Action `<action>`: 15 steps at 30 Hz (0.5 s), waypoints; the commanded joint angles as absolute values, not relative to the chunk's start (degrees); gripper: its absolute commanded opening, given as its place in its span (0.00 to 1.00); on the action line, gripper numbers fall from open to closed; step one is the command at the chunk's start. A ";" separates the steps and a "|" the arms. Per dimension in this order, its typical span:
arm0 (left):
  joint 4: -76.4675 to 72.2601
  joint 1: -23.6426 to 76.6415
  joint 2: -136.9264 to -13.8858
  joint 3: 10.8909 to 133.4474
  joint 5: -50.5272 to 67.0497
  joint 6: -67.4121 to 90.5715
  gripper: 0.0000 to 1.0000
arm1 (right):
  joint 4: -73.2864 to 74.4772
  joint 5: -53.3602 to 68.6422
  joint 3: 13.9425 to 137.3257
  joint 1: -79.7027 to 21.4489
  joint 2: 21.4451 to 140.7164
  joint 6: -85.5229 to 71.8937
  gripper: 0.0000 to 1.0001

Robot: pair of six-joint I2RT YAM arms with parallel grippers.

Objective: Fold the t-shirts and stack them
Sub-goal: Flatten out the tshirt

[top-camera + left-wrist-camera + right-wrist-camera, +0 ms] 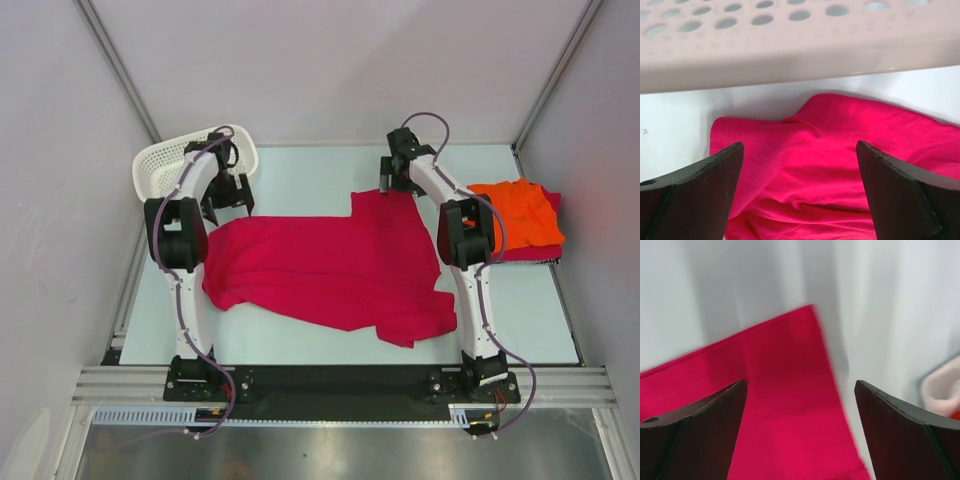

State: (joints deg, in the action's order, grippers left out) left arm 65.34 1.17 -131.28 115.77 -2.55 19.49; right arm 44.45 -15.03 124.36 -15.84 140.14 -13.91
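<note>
**Spread pincers at the shirt's edge**

The left gripper (pixel 800 150) is spread, the crimson t-shirt (pixel 840 165) beneath its fingers, the basket (pixel 790 55) just beyond; the right gripper (pixel 800 385), spread too, has the shirt's corner ahead, off to one side; closing off-centre could miss the cloth.

The right wrist view is all blurred: the crimson t-shirt (pixel 785 405) between the right arm's fingers (pixel 700 440) has soft edges, and the pale shape (pixel 940 390) outside the finger on the right cannot be identified. Ahead of the left arm's fingers (pixel 695 195), the white mesh basket (pixel 790 45) is cut by the upper edge. Seen from above, to the right of the right arm's fingers, the orange t-shirt (pixel 517 213) hides most of a second crimson one (pixel 535 253).
</note>
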 commanded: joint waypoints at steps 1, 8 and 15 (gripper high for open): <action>66.80 1.23 -130.69 116.46 -5.45 19.95 1.00 | 42.11 -19.51 120.85 -13.54 137.82 -14.41 0.94; 66.71 0.79 -128.15 114.79 -7.20 19.16 1.00 | 39.73 -7.40 125.50 -10.20 143.96 -14.24 0.84; 65.92 -1.91 -124.02 109.34 -10.55 18.81 1.00 | 39.81 5.26 129.02 -9.58 147.30 -14.15 0.55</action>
